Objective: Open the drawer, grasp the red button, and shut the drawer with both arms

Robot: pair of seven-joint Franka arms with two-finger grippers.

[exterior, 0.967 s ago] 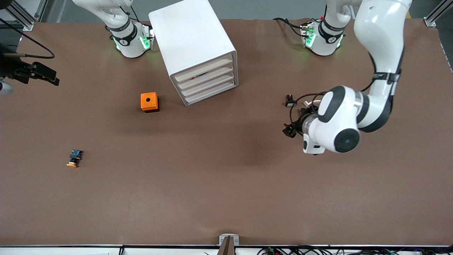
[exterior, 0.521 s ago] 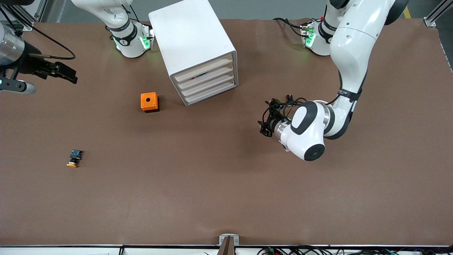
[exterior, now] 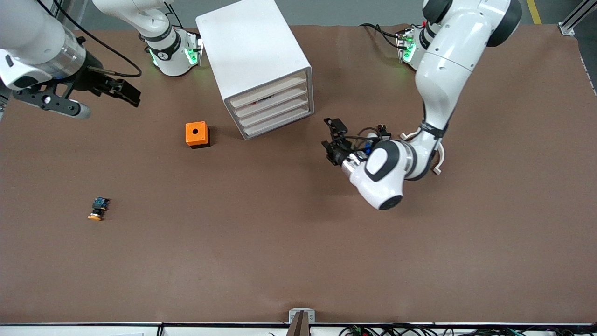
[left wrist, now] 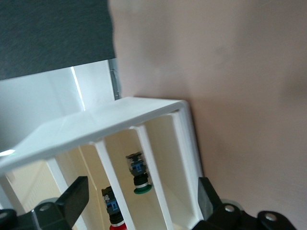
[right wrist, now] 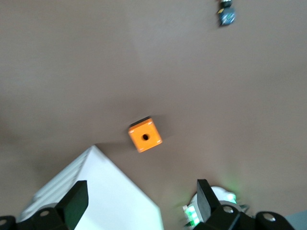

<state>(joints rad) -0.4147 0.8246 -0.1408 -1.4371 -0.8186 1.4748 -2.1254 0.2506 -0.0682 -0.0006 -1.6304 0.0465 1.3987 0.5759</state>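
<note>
— Start at the right arm's end of the tabletop [exterior: 298, 261]. What do you see there?

— My right hand [exterior: 122, 91] hangs in the air over the bare brown surface at that end, fingers [right wrist: 73, 203] spread wide, holding nothing. Below it, much nearer the front camera, lies an orange-capped button [exterior: 97, 208] on its side. It is well apart from everything else.

— And toward the middle?

— An orange cube [exterior: 197, 134] with a round hole in its top sits on the tabletop, just beside the white cabinet [exterior: 254, 60]. The cabinet stands at an angle, its four stacked drawers all pushed in. The second drawer [exterior: 269, 91] from the top shows something small and dark through its front.

— Where is the red-capped button?

— Inside the cabinet. My left wrist camera looks into its open-fronted compartments: the red button [left wrist: 114, 213] lies in one, cap toward me, only partly visible at the picture's edge. A green-capped button [left wrist: 138, 177] with a blue rear part lies in the compartment beside it.

— And your left hand?

— My left hand [exterior: 333, 140] hovers low in front of the drawers, toward the left arm's end of the tabletop, pointing at the cabinet. Its fingers [left wrist: 74, 199] are spread wide and grip nothing; it is near the cabinet, not touching it.
</note>
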